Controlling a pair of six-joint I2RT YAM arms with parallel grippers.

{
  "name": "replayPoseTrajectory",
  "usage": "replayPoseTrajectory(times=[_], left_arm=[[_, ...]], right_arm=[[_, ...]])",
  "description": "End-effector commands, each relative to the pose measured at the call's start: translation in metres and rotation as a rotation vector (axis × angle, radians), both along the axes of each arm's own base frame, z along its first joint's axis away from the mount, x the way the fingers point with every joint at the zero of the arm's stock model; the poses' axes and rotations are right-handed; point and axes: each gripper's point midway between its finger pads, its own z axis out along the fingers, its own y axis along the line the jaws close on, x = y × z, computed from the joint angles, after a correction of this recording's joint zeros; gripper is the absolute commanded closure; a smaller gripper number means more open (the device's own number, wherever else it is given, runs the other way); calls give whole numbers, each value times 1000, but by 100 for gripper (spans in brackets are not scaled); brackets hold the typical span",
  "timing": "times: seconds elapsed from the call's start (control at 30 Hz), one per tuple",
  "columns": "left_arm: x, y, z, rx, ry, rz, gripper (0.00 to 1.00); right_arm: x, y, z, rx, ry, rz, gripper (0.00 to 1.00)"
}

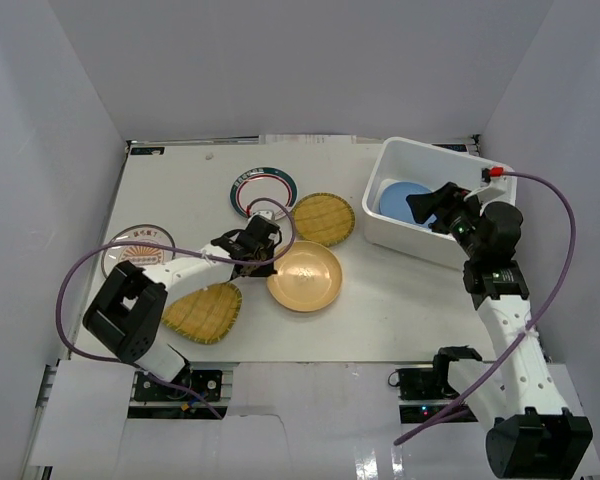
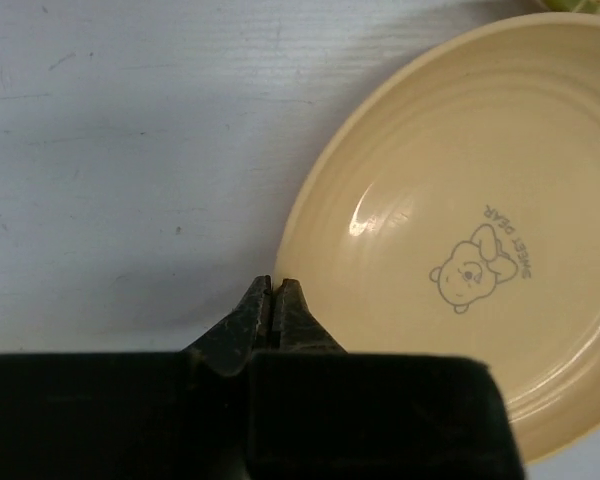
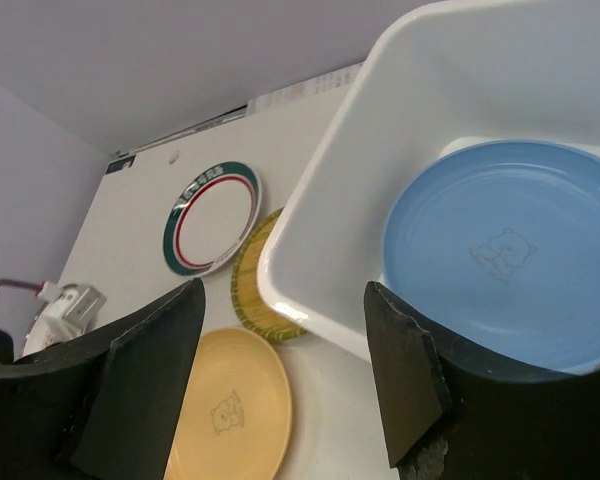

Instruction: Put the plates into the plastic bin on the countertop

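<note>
One blue plate (image 1: pixel 395 200) lies in the white bin (image 1: pixel 435 149) at the far right of the countertop (image 1: pixel 180 195). Your right claw (image 3: pixel 282 290) hangs over it, fingers spread, holding nothing. Your left claw (image 2: pixel 273 290) is pressed together at the rim of the plain yellow plate (image 2: pixel 460 200); you cannot tell if the rim is caught. Around it lie a green-rimmed plate (image 1: pixel 263 192), a round woven plate (image 1: pixel 323 218), a squarish woven plate (image 1: pixel 202 312) and a sunburst plate (image 1: pixel 138 245).
</note>
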Motion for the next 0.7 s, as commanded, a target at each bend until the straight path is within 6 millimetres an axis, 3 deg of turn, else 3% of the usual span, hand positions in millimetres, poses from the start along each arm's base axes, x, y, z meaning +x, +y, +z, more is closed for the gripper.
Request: replayPoseTrajectory(times=[0.0,0.13,0.17,0.23,0.27,0.33,0.5,0.57,0.6,0.67], left_arm=[[8,1,20,-9,-62,5,100],[0,-5,37,-72,-77,-29,100],[-1,-8,55,-120,-115,-39,100],[-10,-14,73,-190,-135,-79,100],[-14,-17,95,-243,-183,-107,100],[-24,-24,115,-314,-202,-163,100],[-48,-35,155,-466,-237,-245,100],[-52,-39,162,-493,-240,-268,100],[-53,-39,165,-500,-248,-273,100],[-51,-36,170,-490,-266,-264,100]], right_arm=[[-24,28,-1,-30,-38,122,29],[-49,70,-23,-23,13,307,25],[-55,78,-29,-33,28,344,24],[-74,102,-52,-102,78,446,20],[-84,113,-68,-144,129,485,19],[-93,122,-80,-201,148,530,11],[-114,156,-104,-250,208,653,5],[-115,166,-109,-261,230,677,10],[-114,168,-108,-258,234,675,17],[-105,167,-102,-244,230,627,46]])
